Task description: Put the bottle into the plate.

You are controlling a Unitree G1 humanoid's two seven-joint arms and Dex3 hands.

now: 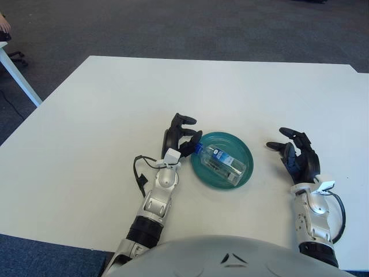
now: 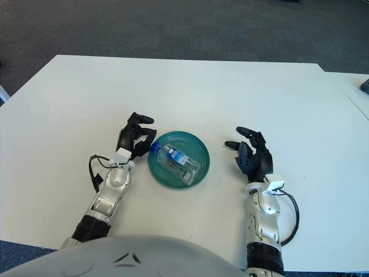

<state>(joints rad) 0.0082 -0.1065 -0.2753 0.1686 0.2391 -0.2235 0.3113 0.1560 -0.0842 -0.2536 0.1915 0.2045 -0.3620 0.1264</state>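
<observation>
1. Left eye view, risk: the bottle point(image 1: 223, 163) lies on its side inside the teal plate point(image 1: 242, 146), cap end toward your left hand point(image 1: 177, 134). That cap looks to sit at or just over the plate's rim, right next to your fingertips point(image 1: 193, 135). If you draw the hand away carelessly, a finger could clip the cap & roll the bottle out, or drag the plate across the white table point(image 1: 104, 115). Judged from the layout only.

2. Left eye view, left-hand fingers: loosely curled, not clamped; nothing sits between them. They hang just beside the plate's near-left rim. Can't tell whether a tip actually touches the cap or the rim; it's very close either way. Bottle body is off to the right of the fingers, apart from them.

3. Left eye view, right hand point(image 1: 300, 158): fingers spread & relaxed, holding nothing, well to the right of the plate w/ bare table between. Idle.

4. Right eye view, risk check: bottle point(image 2: 177, 162) again fully across the plate point(image 2: 199, 149), cap pointing at the left hand point(image 2: 134, 137). The task looks done as things lie, so the only real hazard is your exit path: lift up & away from the rim, not sideways thru the cap.

5. Right eye view, fingers: left-hand fingers point(image 2: 144, 120) partly bent, empty, just left of the cap. Right hand point(image 2: 253, 154) open, empty, clear of the plate.
</observation>
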